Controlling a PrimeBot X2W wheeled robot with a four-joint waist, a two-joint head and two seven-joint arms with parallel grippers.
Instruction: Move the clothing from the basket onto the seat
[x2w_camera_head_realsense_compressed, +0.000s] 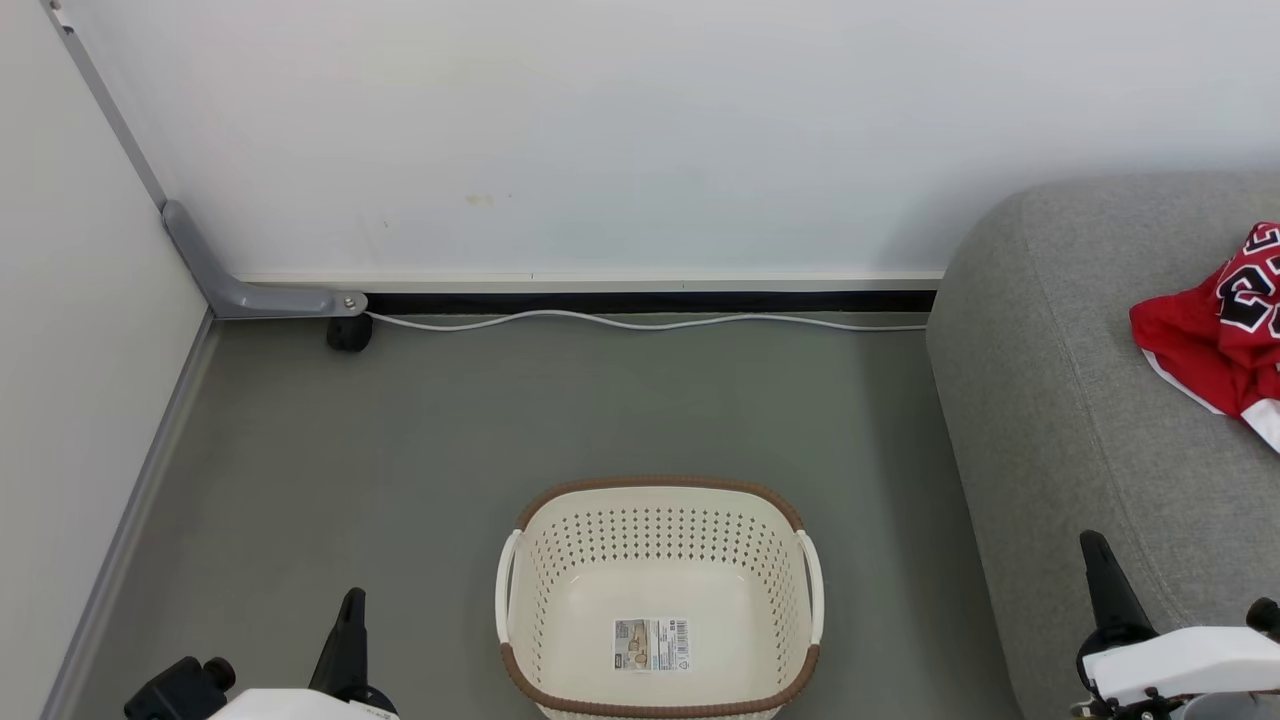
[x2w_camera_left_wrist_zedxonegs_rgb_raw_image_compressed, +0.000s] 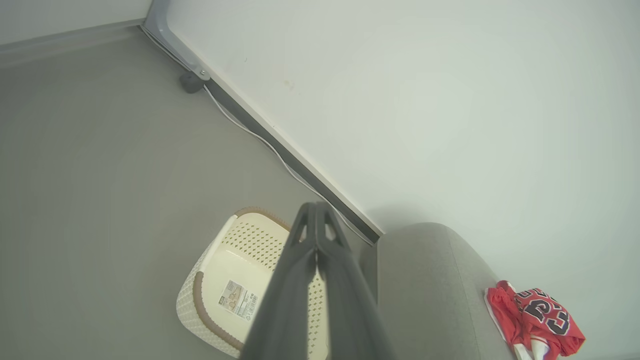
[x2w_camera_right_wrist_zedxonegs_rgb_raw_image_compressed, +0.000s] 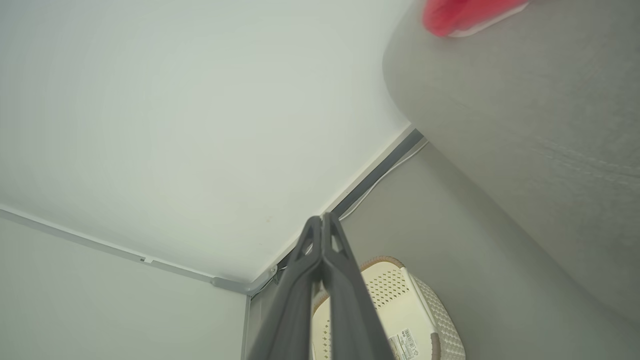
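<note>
The cream basket (x2w_camera_head_realsense_compressed: 660, 520) with a brown rim stands on the grey floor at the bottom centre; inside it I see just a label sticker (x2w_camera_head_realsense_compressed: 652, 644). The red clothing (x2w_camera_head_realsense_compressed: 1215, 335), a jersey with black-and-white numerals, lies on the grey seat (x2w_camera_head_realsense_compressed: 1060, 400) at the right. My left gripper (x2w_camera_head_realsense_compressed: 352, 600) is shut at the lower left, left of the basket. My right gripper (x2w_camera_head_realsense_compressed: 1093, 545) is shut at the lower right, over the seat's front part. The left wrist view shows the basket (x2w_camera_left_wrist_zedxonegs_rgb_raw_image_compressed: 220, 280), the seat (x2w_camera_left_wrist_zedxonegs_rgb_raw_image_compressed: 425, 290) and the clothing (x2w_camera_left_wrist_zedxonegs_rgb_raw_image_compressed: 535, 315) past my shut left gripper (x2w_camera_left_wrist_zedxonegs_rgb_raw_image_compressed: 316, 206). My shut right gripper (x2w_camera_right_wrist_zedxonegs_rgb_raw_image_compressed: 321, 217) points at the wall.
A white wall runs across the back with a black skirting strip and a white cable (x2w_camera_head_realsense_compressed: 640, 320) along its foot. A grey metal bracket (x2w_camera_head_realsense_compressed: 250, 295) and a small black foot (x2w_camera_head_realsense_compressed: 349, 333) sit in the left corner. A side wall closes the left.
</note>
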